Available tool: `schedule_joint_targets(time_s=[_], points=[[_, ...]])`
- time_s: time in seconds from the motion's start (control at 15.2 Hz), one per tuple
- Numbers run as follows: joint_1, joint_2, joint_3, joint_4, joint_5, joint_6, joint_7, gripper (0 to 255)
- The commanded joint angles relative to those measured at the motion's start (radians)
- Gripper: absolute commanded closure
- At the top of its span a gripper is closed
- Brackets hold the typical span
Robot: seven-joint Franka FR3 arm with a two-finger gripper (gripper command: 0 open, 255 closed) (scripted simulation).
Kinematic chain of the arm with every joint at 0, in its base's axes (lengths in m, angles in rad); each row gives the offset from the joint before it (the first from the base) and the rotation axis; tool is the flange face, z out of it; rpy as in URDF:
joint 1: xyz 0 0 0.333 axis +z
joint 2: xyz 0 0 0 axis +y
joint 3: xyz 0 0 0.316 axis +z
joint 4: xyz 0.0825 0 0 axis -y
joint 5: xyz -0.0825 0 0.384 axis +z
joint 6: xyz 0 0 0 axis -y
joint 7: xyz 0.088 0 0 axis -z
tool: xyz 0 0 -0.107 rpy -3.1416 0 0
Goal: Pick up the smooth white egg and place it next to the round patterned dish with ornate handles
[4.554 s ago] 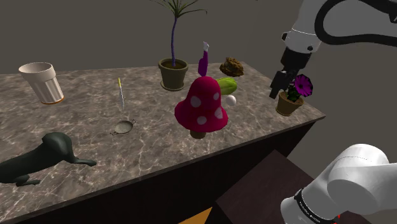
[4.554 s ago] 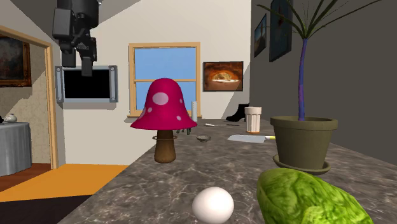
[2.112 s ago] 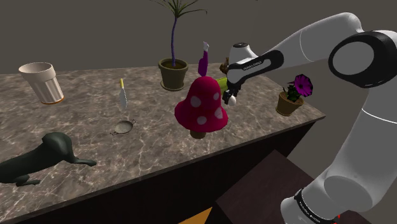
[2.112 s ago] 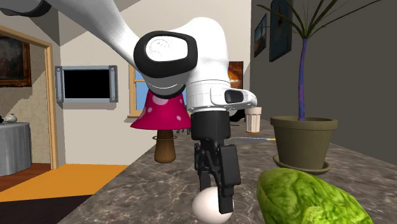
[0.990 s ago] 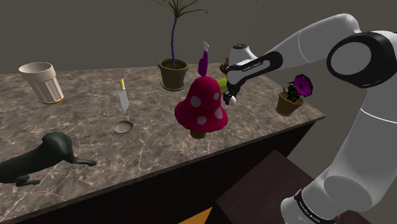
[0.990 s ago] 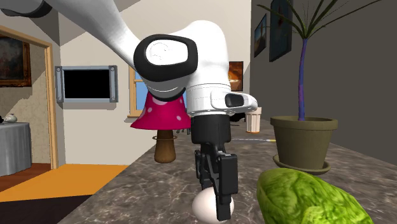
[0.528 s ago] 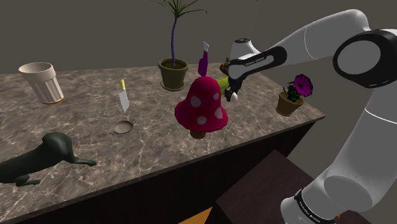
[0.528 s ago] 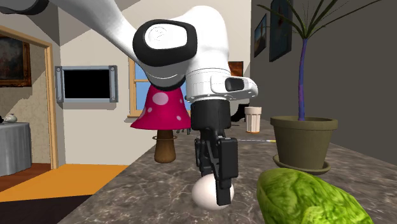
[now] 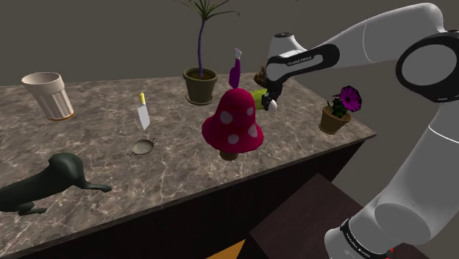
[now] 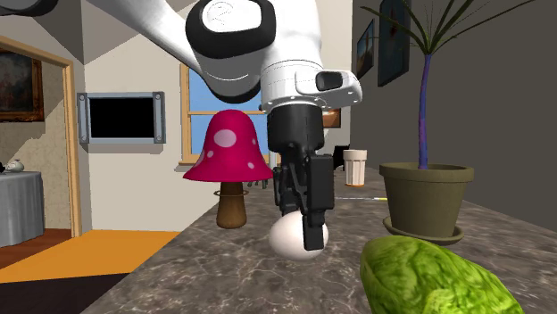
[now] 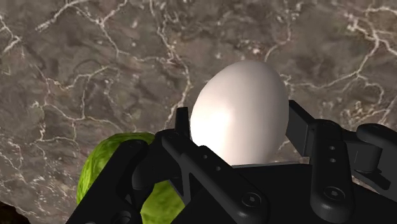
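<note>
Gripping the egg (image 10: 287, 241) from two opposite sides, the fingers (image 10: 313, 223) point straight down at the counter (image 9: 88, 158), which suits a round, smooth thing that would roll away from a slanted pinch. In the wrist view the egg (image 11: 238, 114) sits squarely between the fingers (image 11: 300, 126), one pressed to each flank. Its narrower end sticks out past the tips toward the veined stone below. From the second exterior view it appears to hang clear of the counter, just beside the green leafy vegetable (image 10: 428, 276) and in front of the red mushroom (image 10: 230, 152).

In the shoulder view the egg (image 9: 272, 104) hangs near the counter's far right corner. The small round dish (image 9: 143, 147) with its two handles lies well apart, toward that view's left, past the mushroom (image 9: 233, 123) and just below the knife (image 9: 143, 115). My guess is that the egg is held high so it can pass over or around the mushroom on the way.
</note>
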Motion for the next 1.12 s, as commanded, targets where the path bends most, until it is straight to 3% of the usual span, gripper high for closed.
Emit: schedule_joint_targets(time_s=[0.0, 0.66, 1.06], points=[[0.001, -0.009, 0.001, 0.016, 0.002, -0.024, -0.005, 255], [0.003, -0.051, 0.003, 0.096, 0.01, -0.144, -0.027, 255], [0.08, -0.009, 0.058, 0.143, 0.002, -0.177, 0.104, 255]])
